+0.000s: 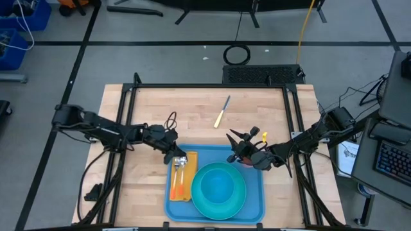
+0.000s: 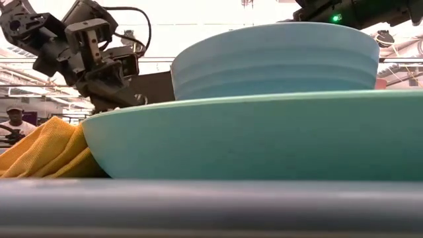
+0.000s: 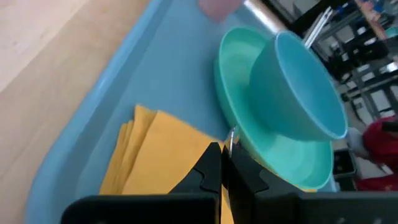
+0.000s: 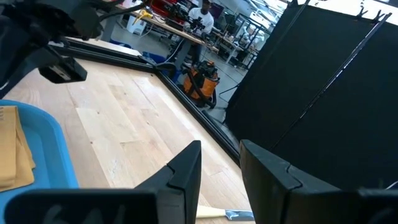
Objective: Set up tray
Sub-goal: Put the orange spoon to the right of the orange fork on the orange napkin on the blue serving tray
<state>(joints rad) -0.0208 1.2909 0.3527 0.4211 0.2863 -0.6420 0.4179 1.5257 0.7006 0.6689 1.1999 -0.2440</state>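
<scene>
The blue tray (image 1: 199, 154) lies at the table's near edge. On it stands a turquoise plate (image 1: 202, 204) with a blue bowl (image 1: 218, 186) inside. An orange-yellow napkin (image 1: 191, 160) lies folded on the tray's left part, with orange-handled utensils (image 1: 178, 186) on it. My left gripper (image 1: 176, 159) is shut at their metal ends, over the napkin's far end. My right gripper (image 1: 243, 138) hovers open above the tray's far right corner, pointing toward a yellow-handled knife (image 1: 222, 111) that lies flat on the wood. My left gripper comes down slanting from the table's left, its fingers (image 3: 211, 168) closed over the napkin (image 3: 161, 149). A sliver of metal (image 3: 231, 138) sticks out at the fingertips, next to the plate's rim. It looks pinched between them; which utensil it belongs to, I cannot tell.
Bare wood stretches from the tray to the table's far edge, where only the knife (image 4: 217, 214) lies. Black frame rails run along the left, right and far sides. A person (image 2: 13, 122) sits in the room beyond the table.
</scene>
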